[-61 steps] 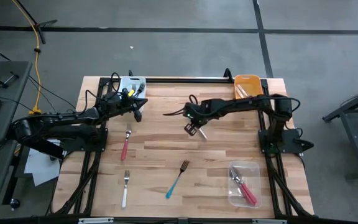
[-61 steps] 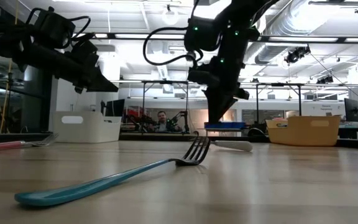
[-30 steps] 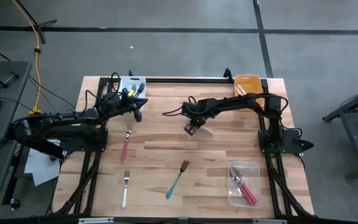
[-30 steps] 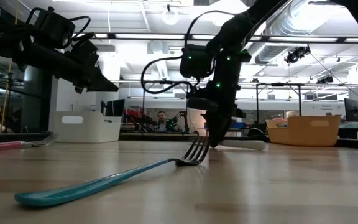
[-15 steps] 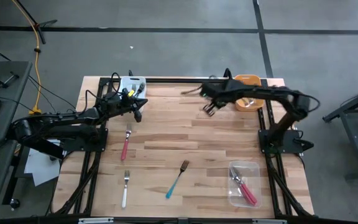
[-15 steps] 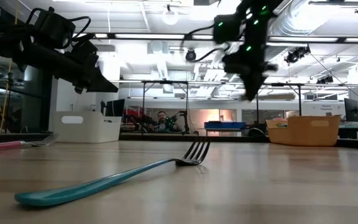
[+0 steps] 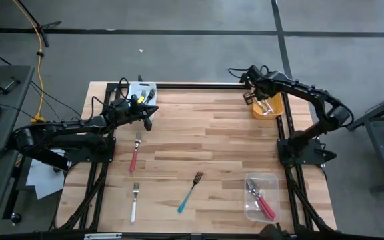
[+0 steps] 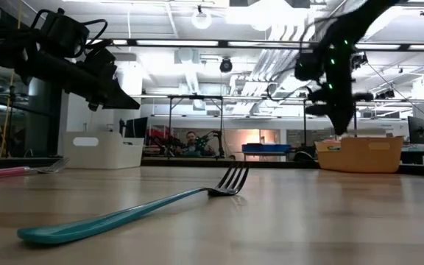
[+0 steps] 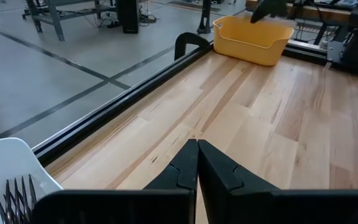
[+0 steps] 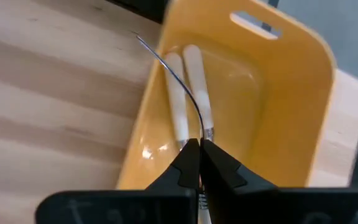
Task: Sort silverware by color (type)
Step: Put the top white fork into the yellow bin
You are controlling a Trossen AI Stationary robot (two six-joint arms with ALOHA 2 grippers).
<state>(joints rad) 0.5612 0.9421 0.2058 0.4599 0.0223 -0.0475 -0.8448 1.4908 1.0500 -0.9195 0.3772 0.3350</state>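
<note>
Looking down from the high view, you see the right gripper (image 7: 250, 98) hanging at the left edge of the orange bin (image 7: 271, 85) in the table's far right corner. In the right wrist view its two fingers (image 10: 188, 163) are pressed together and pinch a utensil (image 10: 202, 133) whose thin curved metal end reaches out ahead of them, over the bin. Two white-handled utensils lie side by side on the bin's floor.

The left gripper (image 7: 147, 121) waits well apart from the right one, across the table near the white bin (image 7: 143, 87) at the far left corner; its fingers (image 9: 185, 167) are closed on nothing. Fork tines (image 9: 14, 198) stand up inside that white bin.

Three forks lie loose on the wooden table (image 7: 232, 147). A pink-handled fork (image 7: 135, 152) rests just in front of the left gripper. A white-handled one (image 7: 134, 202) lies further toward the front edge. A teal-handled fork (image 7: 190, 191) lies near the front centre, well apart from both grippers. More pink-handled forks (image 7: 261, 200) sit in the clear tray (image 7: 272, 181) at the front right, far from the right gripper.
</note>
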